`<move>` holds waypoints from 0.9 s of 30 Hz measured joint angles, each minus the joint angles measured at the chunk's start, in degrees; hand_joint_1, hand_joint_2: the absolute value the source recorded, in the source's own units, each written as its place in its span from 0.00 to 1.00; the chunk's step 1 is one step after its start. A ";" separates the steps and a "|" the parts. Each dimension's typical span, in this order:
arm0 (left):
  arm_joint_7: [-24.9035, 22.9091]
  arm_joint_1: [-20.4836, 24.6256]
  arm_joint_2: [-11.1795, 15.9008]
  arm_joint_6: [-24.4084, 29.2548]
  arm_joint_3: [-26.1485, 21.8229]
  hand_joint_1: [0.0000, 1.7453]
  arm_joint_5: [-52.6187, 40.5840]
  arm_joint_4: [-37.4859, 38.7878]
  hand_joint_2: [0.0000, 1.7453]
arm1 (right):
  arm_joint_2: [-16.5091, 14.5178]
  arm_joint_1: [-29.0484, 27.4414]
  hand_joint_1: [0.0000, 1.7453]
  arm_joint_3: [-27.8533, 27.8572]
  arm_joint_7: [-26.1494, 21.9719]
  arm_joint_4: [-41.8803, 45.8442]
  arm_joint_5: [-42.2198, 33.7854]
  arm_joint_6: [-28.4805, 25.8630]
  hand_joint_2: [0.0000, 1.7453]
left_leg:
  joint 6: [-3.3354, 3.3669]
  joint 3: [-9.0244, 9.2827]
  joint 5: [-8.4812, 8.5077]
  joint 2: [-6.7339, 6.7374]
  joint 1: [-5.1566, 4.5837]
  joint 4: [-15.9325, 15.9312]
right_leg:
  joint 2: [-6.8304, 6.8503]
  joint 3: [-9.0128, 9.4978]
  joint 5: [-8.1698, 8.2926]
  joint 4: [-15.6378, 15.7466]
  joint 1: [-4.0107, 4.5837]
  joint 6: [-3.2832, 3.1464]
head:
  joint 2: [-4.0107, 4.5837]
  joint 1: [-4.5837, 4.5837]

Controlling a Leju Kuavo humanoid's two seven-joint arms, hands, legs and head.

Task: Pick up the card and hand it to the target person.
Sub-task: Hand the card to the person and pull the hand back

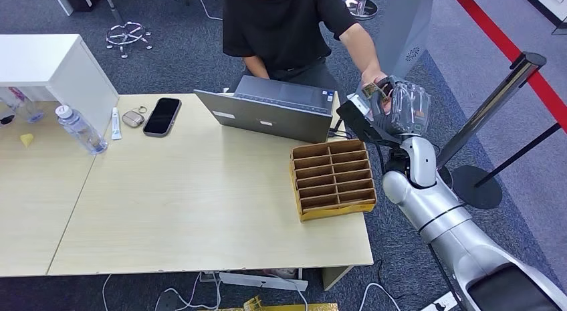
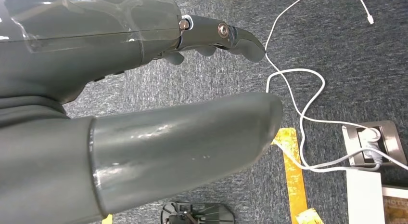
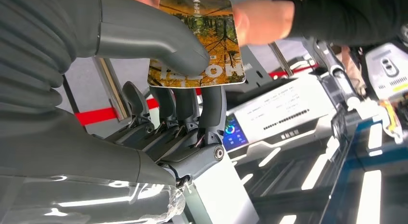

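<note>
- At two o'clock off the table's far corner, the right hand (image 1: 394, 110) pinches the card (image 3: 199, 38) between thumb and fingers, raised to the person's hand (image 1: 372, 77).
- Right wrist view alone shows the card's autumn-forest print and the person's thumb (image 3: 262, 21) gripping its far edge.
- Left wrist view shows the left hand (image 2: 144, 113) holding nothing, fingers apart, above grey carpet (image 2: 337, 50) and a white cable (image 2: 300, 115).
- On the pale wood table (image 1: 200, 204): laptop (image 1: 274, 110) at twelve o'clock, cardboard organizer (image 1: 332, 179) at three.
</note>
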State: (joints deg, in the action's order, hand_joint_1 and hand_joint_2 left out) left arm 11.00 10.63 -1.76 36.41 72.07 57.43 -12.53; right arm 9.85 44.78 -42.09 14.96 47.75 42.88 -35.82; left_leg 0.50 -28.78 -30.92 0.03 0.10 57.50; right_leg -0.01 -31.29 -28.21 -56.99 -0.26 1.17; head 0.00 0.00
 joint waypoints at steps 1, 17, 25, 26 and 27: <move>-0.04 0.01 0.02 -0.03 0.07 0.00 -0.06 0.01 0.00 | -0.10 -0.07 0.74 -0.24 0.03 -0.22 0.17 0.03 1.00 | 0.00 -0.03 -0.01 -0.02 0.00 0.02 | 0.02 -0.02 -0.01 -0.02 0.00 0.00 | 0.00 0.00; -0.47 -0.01 0.20 -0.25 0.66 0.00 -0.46 0.00 0.00 | 0.14 -0.52 0.00 -2.04 1.36 -0.95 1.29 1.85 1.00 | -0.02 -0.11 0.03 -0.12 -0.02 0.03 | 0.12 -0.07 -0.01 -0.02 -0.02 -0.01 | 0.00 0.00; -0.42 -0.15 0.12 -0.16 0.59 0.00 -0.29 -0.03 0.00 | 0.77 -1.40 0.00 -1.14 1.78 1.31 1.23 -0.61 1.00 | 0.04 -0.16 -0.07 -0.22 -0.02 0.15 | 0.21 -0.11 -0.13 -0.13 -0.02 0.03 | 0.00 0.00; -0.42 -0.18 0.10 -0.15 0.58 0.00 -0.26 -0.02 0.00 | 0.83 -1.50 0.00 -0.93 1.82 1.66 1.26 -1.17 1.00 | 0.04 -0.16 -0.08 -0.22 -0.03 0.15 | 0.22 -0.11 -0.14 -0.13 -0.02 0.03 | 0.00 0.00; -0.42 -0.21 0.08 -0.11 0.56 0.00 -0.22 -0.03 0.00 | 0.94 -1.62 0.00 -0.78 1.85 2.09 1.37 -1.61 1.00 | 0.03 -0.14 -0.05 -0.21 -0.03 0.12 | 0.21 -0.09 -0.11 -0.10 -0.02 0.03 | 0.00 0.00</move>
State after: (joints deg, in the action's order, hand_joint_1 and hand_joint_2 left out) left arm 10.58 10.42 -1.67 36.30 72.62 57.21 -12.56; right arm 10.79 43.16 -42.87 16.81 49.84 44.25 -37.43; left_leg 0.53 -28.92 -30.97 -0.18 0.08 57.62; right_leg 0.20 -31.38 -28.32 -57.10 -0.28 1.20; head 0.00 0.00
